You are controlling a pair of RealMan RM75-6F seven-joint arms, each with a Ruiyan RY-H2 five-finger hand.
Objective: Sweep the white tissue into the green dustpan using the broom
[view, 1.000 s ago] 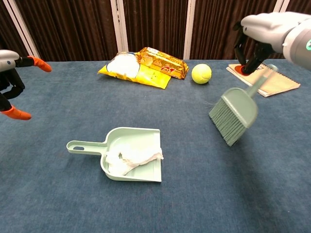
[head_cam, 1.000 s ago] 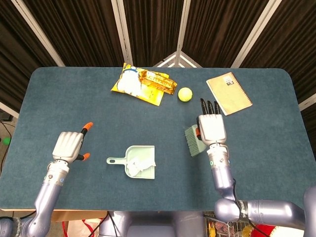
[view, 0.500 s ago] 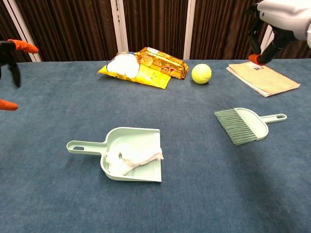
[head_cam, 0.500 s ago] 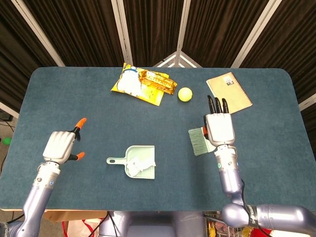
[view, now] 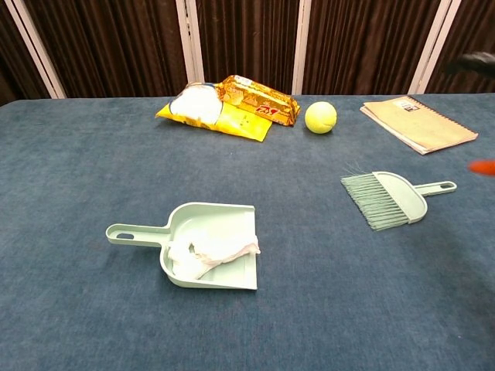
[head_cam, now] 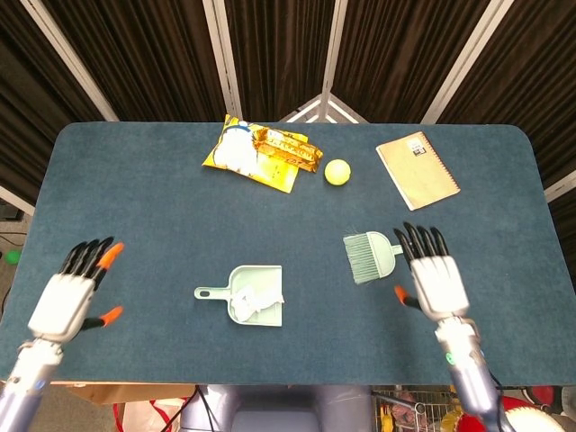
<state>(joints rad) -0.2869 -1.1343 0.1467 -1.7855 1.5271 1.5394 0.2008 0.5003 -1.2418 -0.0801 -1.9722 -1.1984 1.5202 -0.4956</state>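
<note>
The green dustpan (head_cam: 254,291) (view: 207,241) lies near the middle of the blue table with the white tissue (head_cam: 252,304) (view: 213,252) crumpled inside it. The pale green broom (head_cam: 367,255) (view: 388,199) lies flat on the table to the dustpan's right, bristles toward the pan, nothing touching it. My right hand (head_cam: 434,277) hovers just right of the broom with its fingers spread and empty; only blurred fingertips (view: 483,166) show at the chest view's right edge. My left hand (head_cam: 72,288) is far left near the table's front edge, fingers apart, holding nothing.
A yellow snack bag (head_cam: 259,151) (view: 224,104) and a tennis ball (head_cam: 337,172) (view: 320,117) lie at the back centre. A tan spiral notebook (head_cam: 417,170) (view: 418,124) lies at the back right.
My right hand let go of the broom, which now lies flat on the table, and pulled back toward the front right. My left hand withdrew to the front left.
</note>
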